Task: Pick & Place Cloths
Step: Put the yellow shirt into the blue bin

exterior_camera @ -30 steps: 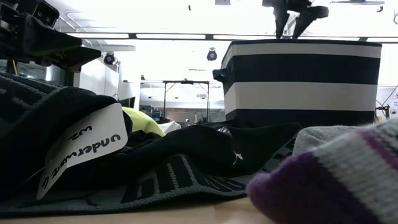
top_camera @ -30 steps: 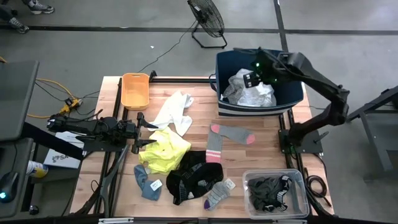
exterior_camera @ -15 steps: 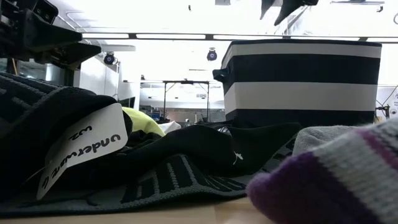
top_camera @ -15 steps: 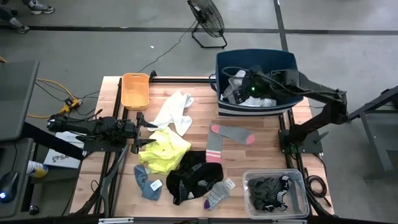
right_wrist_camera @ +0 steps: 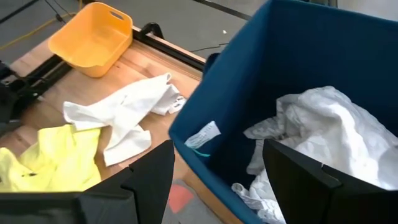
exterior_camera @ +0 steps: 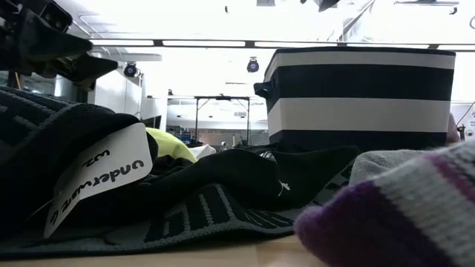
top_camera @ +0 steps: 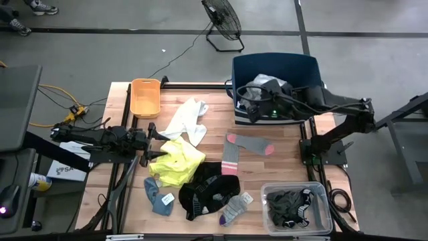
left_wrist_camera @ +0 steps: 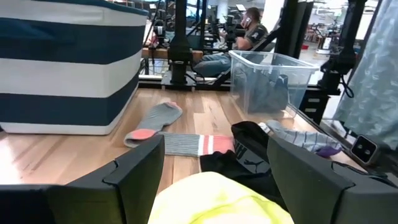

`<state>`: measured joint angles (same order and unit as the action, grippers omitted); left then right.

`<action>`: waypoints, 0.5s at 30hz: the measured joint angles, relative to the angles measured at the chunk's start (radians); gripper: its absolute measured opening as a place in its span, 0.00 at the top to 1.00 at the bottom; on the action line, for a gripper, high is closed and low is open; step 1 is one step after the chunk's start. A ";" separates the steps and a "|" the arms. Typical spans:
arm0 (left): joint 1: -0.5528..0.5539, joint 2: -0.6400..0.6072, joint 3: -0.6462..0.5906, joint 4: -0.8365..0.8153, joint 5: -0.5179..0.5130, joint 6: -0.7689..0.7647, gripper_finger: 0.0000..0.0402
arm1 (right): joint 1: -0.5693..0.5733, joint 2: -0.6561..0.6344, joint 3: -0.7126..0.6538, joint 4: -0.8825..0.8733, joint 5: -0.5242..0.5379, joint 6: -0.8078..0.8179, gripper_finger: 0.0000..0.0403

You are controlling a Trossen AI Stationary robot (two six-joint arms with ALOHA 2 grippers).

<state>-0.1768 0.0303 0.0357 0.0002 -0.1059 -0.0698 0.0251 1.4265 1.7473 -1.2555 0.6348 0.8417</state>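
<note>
The right claw [top_camera: 249, 100] hangs over the near-left rim of the navy tub [top_camera: 304, 67], its fingers spread and carrying nothing. A white cloth [right_wrist_camera: 314, 134] lies bunched inside the tub. The nearest loose piece looks to be the grey sock [top_camera: 242, 146] with pink ends, on the desk [top_camera: 281, 167] just in front of the tub, toward the robot from this claw. The sock bends in an L, one leg running across the desk and the other running toward the front edge. The white garment [top_camera: 186, 120] lies farther out toward the left, its long axis slanting from the tub side down toward the yellow cloth [top_camera: 175, 162].

The left claw [top_camera: 151, 142] waits well above the left side of the desk, fingers apart and empty, clear of the yellow cloth, which fills the space between its fingers [left_wrist_camera: 134, 177] in the left wrist view. So the left arm is nearer the yellow and white pieces, the right arm nearer the sock.

The high view gives the whole layout. The right wrist view also shows the tub's inside and the orange tray [right_wrist_camera: 92, 38]. The low view shows mostly a black cloth [exterior_camera: 185, 193].
</note>
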 joint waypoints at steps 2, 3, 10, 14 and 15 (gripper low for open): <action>0.000 0.000 0.001 0.000 -0.003 -0.019 0.30 | 0.011 0.000 0.000 0.012 0.004 0.000 0.41; 0.000 0.000 0.001 -0.002 0.000 -0.030 0.30 | 0.015 0.000 0.000 0.018 0.004 0.000 0.41; 0.000 0.002 0.007 -0.033 0.110 -0.068 0.30 | 0.033 0.000 0.000 0.037 0.004 0.000 0.41; 0.000 0.049 0.078 -0.207 0.099 -0.118 0.30 | 0.035 0.000 0.000 0.041 0.004 0.002 0.41; 0.000 0.072 0.105 -0.250 0.098 -0.119 0.30 | 0.035 0.000 0.000 0.042 0.004 0.002 0.41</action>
<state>-0.1768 0.1025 0.1403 -0.2498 -0.0077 -0.1892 0.0598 1.4265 1.7473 -1.2136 0.6384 0.8440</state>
